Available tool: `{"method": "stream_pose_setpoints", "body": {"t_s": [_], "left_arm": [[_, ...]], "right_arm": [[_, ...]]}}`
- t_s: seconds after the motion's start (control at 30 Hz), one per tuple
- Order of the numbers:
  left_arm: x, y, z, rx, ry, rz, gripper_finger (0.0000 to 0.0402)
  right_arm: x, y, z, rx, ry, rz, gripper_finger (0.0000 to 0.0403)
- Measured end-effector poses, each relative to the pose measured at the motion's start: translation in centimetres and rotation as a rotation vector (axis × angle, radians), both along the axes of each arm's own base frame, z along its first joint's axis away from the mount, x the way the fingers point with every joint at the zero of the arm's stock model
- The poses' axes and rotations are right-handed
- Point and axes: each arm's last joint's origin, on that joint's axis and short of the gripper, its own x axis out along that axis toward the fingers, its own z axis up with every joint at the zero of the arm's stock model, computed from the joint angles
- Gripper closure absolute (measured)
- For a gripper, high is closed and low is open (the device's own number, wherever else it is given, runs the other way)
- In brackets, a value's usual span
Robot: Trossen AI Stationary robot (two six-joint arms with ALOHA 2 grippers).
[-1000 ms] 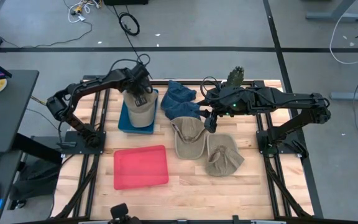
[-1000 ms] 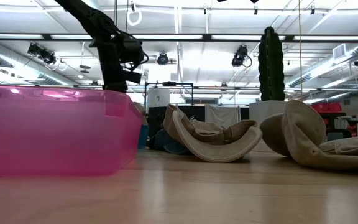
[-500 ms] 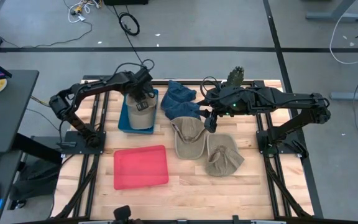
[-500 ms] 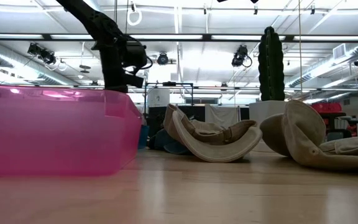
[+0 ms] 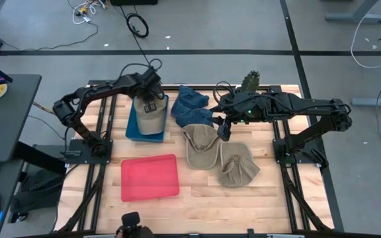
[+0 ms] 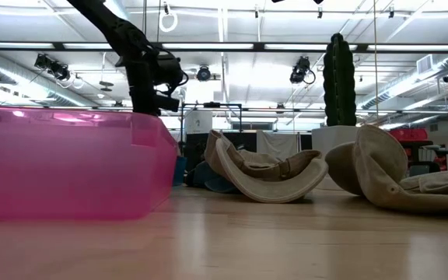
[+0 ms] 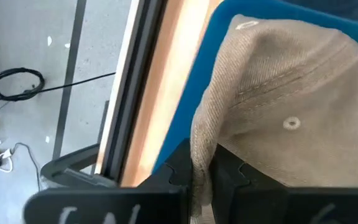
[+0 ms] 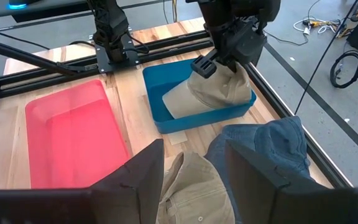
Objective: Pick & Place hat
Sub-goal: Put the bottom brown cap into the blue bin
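One tan hat (image 5: 149, 119) pinched in left tool (image 5: 149, 104), over blue bin (image 5: 133, 129).

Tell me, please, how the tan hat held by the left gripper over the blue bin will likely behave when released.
Probably floppy: the tan hat folds where the left gripper pinches it. It likely slumps into the blue bin rather than rolling; the other hats lie crumpled.

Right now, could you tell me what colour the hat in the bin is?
Tan hat, clearest in the right wrist view.
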Motion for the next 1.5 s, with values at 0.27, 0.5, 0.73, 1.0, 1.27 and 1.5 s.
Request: {"method": "stream_pose_setpoints", "body": {"t_s": [0.27, 0.5, 0.73, 1.0, 1.27, 1.5], "left_arm": [[-0.2, 0.5, 0.0, -0.012, -0.032, 0.006, 0.037], [0.1, 0.8, 0.3, 0.019, -0.078, 0.001, 0.0369], [0.1, 0.7, 0.2, 0.015, -0.074, 0.001, 0.0338], [-0.2, 0.2, 0.6, -0.049, -0.021, 0.004, 0.0228], [-0.1, 0.3, 3.7, -0.068, 0.015, 0.03, 0.0119], [0.1, 0.3, 8.8, -0.06, -0.048, 0.15, 0.01]], "right_arm": [[0.0, 0.0, 0.0, 0.0, 0.0, 0.0, 0.0231], [0.0, 0.0, 0.0, 0.0, 0.0, 0.0, 0.0231], [0.0, 0.0, 0.0, 0.0, 0.0, 0.0, 0.0231], [0.0, 0.0, 0.0, 0.0, 0.0, 0.0, 0.0231], [0.0, 0.0, 0.0, 0.0, 0.002, 0.0, 0.0231], [-0.8, -0.2, 0.2, -0.038, 0.023, -0.041, 0.0231]]}}
